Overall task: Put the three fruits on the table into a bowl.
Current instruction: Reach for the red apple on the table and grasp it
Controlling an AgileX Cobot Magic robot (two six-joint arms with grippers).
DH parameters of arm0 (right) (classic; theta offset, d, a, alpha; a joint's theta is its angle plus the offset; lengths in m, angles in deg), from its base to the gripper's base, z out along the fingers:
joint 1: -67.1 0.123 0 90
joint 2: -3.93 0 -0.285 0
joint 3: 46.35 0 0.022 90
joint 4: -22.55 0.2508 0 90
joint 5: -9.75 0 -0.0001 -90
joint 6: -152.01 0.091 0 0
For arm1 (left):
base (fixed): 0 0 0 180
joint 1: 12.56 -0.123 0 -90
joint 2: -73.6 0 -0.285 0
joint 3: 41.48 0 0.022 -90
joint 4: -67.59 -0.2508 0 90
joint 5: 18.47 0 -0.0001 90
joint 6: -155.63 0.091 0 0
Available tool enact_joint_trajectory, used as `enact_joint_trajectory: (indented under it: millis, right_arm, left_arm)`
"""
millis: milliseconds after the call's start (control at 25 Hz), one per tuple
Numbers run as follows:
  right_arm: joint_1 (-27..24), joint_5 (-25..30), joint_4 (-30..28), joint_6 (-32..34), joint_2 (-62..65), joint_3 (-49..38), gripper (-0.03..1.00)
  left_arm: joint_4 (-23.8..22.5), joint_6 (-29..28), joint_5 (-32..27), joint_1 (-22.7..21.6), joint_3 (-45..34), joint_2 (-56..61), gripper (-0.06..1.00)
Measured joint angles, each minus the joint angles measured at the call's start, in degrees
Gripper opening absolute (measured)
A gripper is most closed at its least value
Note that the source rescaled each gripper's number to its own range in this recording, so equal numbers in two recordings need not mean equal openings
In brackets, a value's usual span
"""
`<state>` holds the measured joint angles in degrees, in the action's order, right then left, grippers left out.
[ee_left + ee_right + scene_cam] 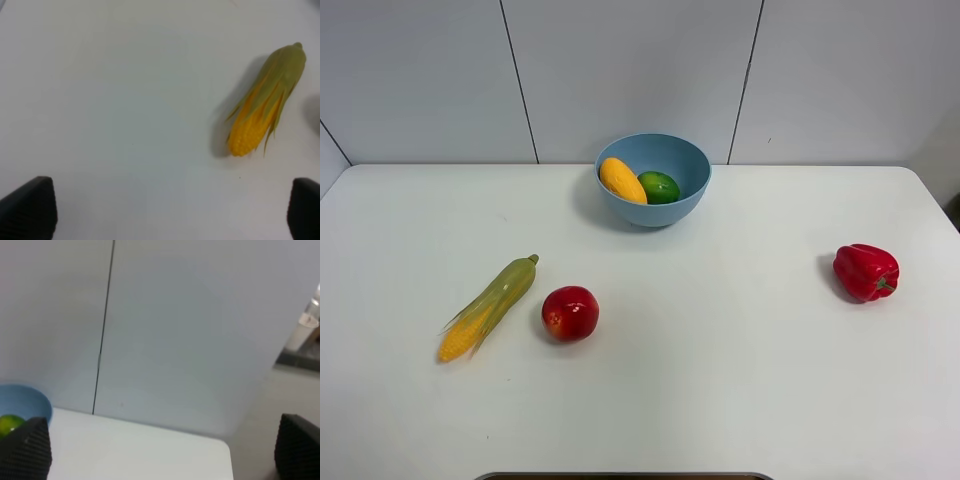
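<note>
The light-blue bowl [653, 178] stands at the back middle of the white table [720, 350]. Inside it lie the yellow-orange mango-like fruit [621, 180] and the green lime [659, 187]. The red apple [570, 313] rests on the table front left, beside the corn cob. Neither arm shows in the exterior high view. My left gripper [172, 212] is open above bare table, with the corn ahead of it. My right gripper [162, 450] is open too, facing the wall, with the bowl [22, 402] and lime [10, 424] at the edge of its view.
A corn cob [490, 305] with green husk lies left of the apple, also seen as the corn cob [267, 102] in the left wrist view. A red bell pepper [865, 272] sits at the right. Grey wall panels [640, 70] stand behind the table.
</note>
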<state>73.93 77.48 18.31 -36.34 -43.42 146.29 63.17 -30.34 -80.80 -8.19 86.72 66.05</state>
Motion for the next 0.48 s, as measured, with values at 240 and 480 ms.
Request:
enact_joint_trajectory:
  millis: [240,480]
  right_arm:
    - [-1.4,-0.1,0.3,3.3,10.4,-16.4,1.0]
    - [-1.4,-1.5,-1.0,8.4,20.5,-32.5,1.0]
  left_arm:
    - [0.0,0.0,0.0,0.0,0.0,0.0,0.86]
    - [0.0,0.0,0.0,0.0,0.0,0.0,0.86]
